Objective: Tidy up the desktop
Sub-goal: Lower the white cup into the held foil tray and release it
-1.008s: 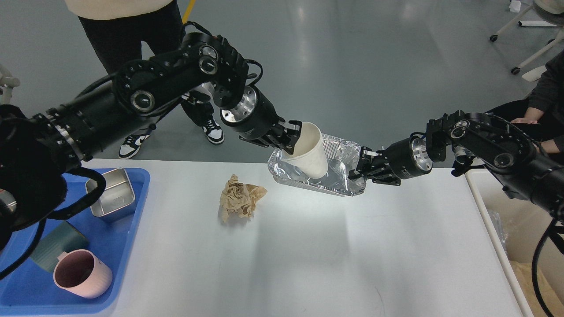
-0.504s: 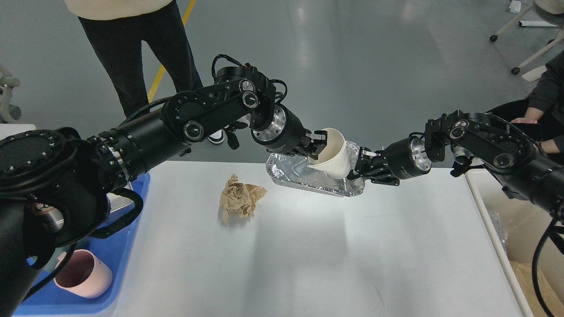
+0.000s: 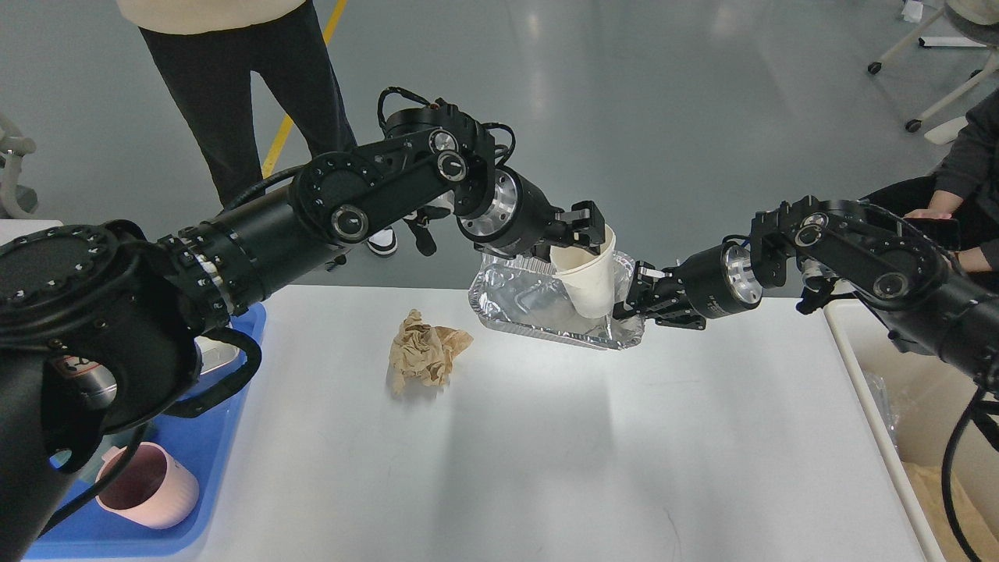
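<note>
While both arms meet above its far edge, the desktop lies below and nearer the camera than either gripper: white, rectangular, smooth and matte.

Left gripper: black, clamped on the rim of a paper cup, which is cream-white, tapered and roughly upright, its base down inside a foil tray.

Right gripper: black, closed on the right end of the foil tray, which is held tilted and clear of the desktop. Tray is silver, thin and crinkled, with a ribbed rim and shallow walls.

Crumpled paper: tan, creased and lumpy, resting on the desktop to the left of the tray and apart from both grippers.

Blue plastic tray: glossy, at the desktop's left edge, partly hidden by the left arm. It holds a pink cup with a smooth wall, standing upright.

Cream-white bin: just beside the desktop's right edge.
</note>
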Controlling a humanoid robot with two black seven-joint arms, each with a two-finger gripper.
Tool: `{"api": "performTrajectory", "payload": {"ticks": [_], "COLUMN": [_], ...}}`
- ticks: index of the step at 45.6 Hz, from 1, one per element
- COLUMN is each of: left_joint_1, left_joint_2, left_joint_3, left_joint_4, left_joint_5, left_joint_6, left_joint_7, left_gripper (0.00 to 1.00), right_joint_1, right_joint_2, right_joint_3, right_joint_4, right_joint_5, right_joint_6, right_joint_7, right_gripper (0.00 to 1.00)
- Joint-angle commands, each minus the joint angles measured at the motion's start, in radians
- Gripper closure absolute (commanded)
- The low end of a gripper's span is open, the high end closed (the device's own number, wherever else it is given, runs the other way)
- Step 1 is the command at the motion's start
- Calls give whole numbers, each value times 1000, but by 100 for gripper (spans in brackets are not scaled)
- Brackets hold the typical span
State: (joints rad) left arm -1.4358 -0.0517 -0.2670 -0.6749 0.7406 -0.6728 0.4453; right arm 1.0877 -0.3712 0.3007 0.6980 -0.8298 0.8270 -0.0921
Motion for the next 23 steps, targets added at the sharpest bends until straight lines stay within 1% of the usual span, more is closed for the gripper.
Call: {"api": "performTrajectory", "payload": {"ticks": [1,11,19,23], "left_joint_1": [-34,-120,-175,-181], "left_joint_2": [1,4,4,10], "left_joint_3": [-47,-113,-121,-124], "left_joint_4": [0,0,-2,-2], "left_joint_5": [-6,-33,-93,-130], "left_joint_6": [-1,-11,5,5], "left_joint_7": [1,12,13,15], "left_gripper": [4,3,3,3], "right_joint_1": [0,0,0,-2], "right_joint_2": [0,-2,-3,-5], "right_joint_3": [0,0,0,0], "right_joint_4": [0,-2,-2,-2], "right_joint_5": [0,0,0,0], "right_joint_6": [-2,-2,-2,-3], "right_joint_7": [0,0,0,2], "right_gripper": [100,100,100,100]}}
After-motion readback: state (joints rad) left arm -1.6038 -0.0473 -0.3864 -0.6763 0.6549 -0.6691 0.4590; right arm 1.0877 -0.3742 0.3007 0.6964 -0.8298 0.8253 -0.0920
